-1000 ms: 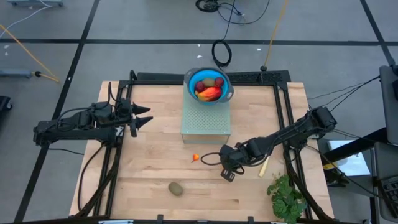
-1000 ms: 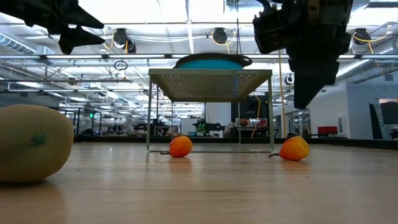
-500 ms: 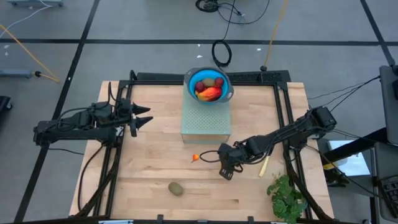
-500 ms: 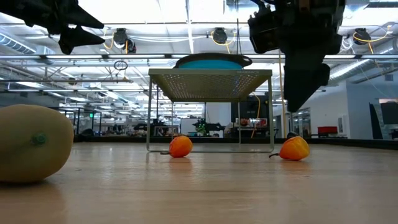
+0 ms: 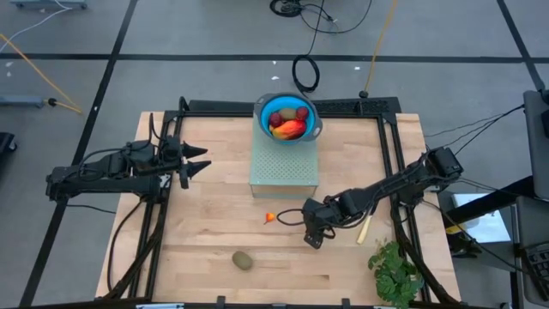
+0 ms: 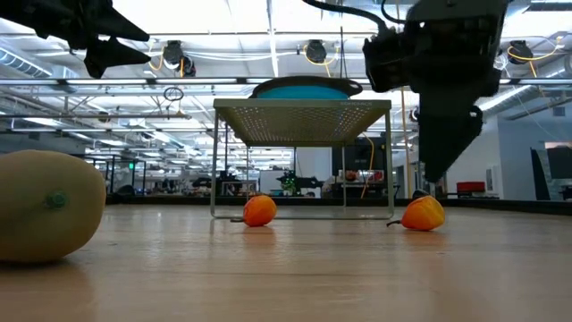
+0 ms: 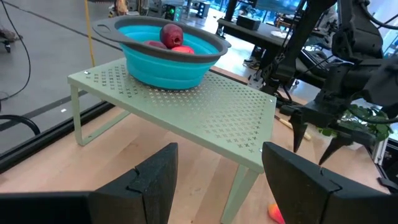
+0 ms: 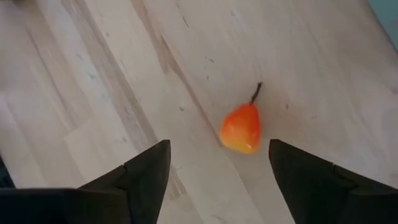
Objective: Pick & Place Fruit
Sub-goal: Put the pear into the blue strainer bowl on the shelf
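Fingers of the right gripper (image 8: 214, 180) are standing apart, empty, hovering above a small orange pear (image 8: 240, 128) lying on the worktop (image 5: 206, 232). The left gripper (image 5: 202, 160), also parted and empty, is waiting beside the green perforated shelf (image 5: 284, 163) bearing the blue bowl (image 5: 289, 118) of fruit.

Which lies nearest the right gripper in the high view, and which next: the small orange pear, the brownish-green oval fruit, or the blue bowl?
From the right gripper, jaws open:
1. Small orange pear, just to its left on the table.
2. Brownish-green oval fruit, farther left, toward the front edge.
3. Blue bowl, on the green perforated shelf at the back.
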You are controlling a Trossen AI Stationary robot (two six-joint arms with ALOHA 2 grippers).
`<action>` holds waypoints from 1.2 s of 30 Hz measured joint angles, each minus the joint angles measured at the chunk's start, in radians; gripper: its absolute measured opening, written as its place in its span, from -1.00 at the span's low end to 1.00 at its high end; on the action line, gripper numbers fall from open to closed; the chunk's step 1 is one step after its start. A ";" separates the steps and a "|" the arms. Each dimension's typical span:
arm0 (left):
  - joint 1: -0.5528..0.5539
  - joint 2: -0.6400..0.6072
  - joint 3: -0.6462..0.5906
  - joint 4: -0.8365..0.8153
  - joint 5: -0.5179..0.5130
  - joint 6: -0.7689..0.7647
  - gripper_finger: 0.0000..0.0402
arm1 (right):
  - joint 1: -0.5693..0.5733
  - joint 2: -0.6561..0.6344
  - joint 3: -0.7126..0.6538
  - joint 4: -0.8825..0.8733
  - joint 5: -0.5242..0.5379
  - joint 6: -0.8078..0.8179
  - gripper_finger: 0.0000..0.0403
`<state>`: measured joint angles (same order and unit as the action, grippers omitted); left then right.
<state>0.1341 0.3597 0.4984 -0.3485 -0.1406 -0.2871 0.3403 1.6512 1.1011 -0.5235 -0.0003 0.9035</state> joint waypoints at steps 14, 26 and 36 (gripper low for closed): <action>0.000 0.000 0.000 0.000 0.000 0.004 0.17 | -0.006 0.073 -0.001 0.048 -0.001 -0.008 0.33; 0.000 0.000 0.000 0.000 0.000 0.004 0.17 | -0.007 0.087 -0.001 0.048 0.002 -0.002 0.33; 0.000 0.000 0.000 0.001 0.000 0.004 0.17 | -0.014 0.138 0.000 0.060 0.004 0.001 0.28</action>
<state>0.1341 0.3595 0.4984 -0.3477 -0.1406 -0.2832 0.3267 1.7887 1.1015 -0.4633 0.0037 0.9048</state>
